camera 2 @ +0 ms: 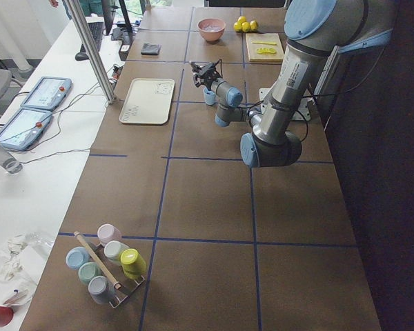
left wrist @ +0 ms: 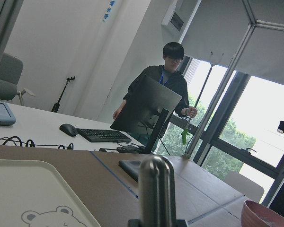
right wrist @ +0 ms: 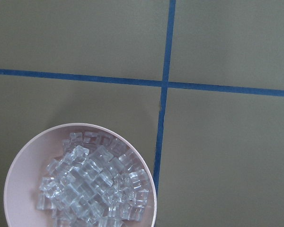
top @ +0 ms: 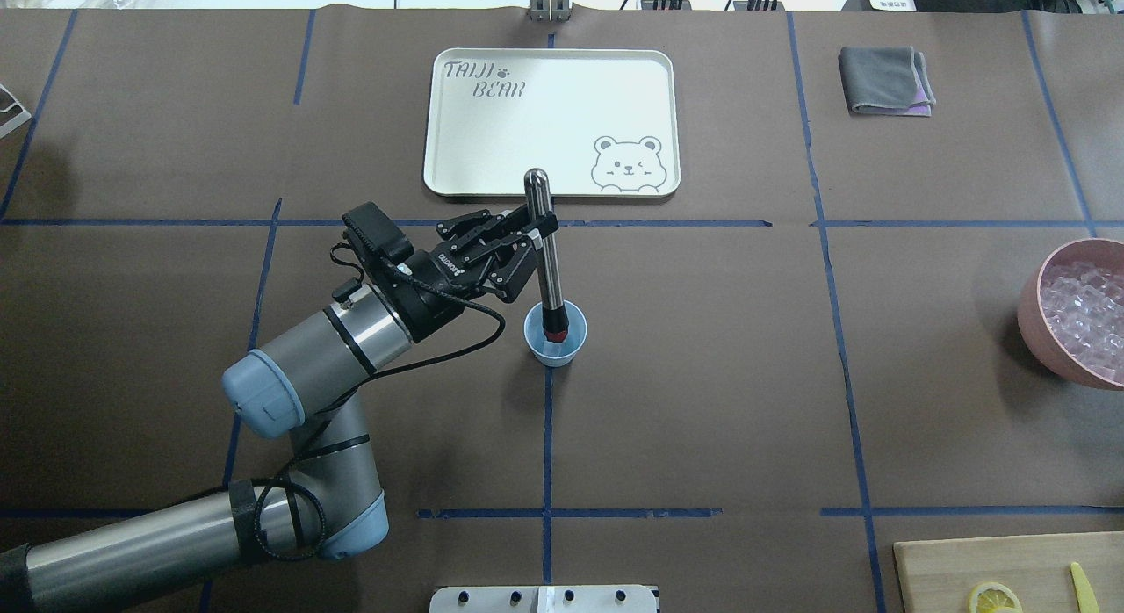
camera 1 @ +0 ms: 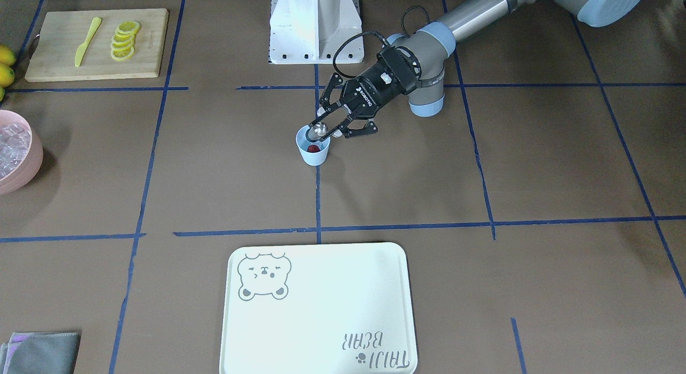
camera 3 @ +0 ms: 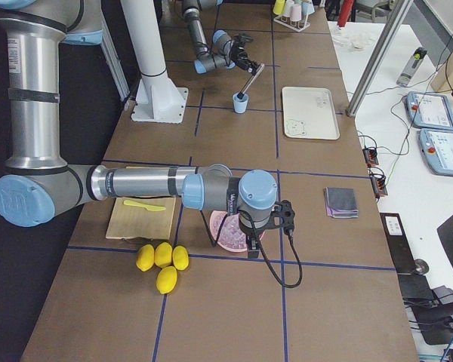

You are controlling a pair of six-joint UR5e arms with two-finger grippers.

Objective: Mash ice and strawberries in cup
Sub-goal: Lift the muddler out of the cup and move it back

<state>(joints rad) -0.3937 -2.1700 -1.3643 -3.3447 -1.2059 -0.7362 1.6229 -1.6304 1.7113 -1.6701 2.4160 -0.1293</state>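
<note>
1. Brown desk (top: 702,376) taped in blue squares: the left pincer (top: 537,231) is clenched on a steel muddler (top: 550,262) standing in the cup (top: 569,336).
2. Mashing seems in hand; the next move calls for a straight downward press without tipping the cup.
3. The front and top views show the strawberry (camera 1: 313,148) inside. The ice (right wrist: 90,184) lies in the pink bowl (right wrist: 19,170); the right pincer (camera 3: 251,249) above it is released.

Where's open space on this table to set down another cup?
The tray is bare. Open table lies between the cup and pink bowl, and between tray and cloth. Crowded at the cup, where the left gripper holds the muddler.
</note>
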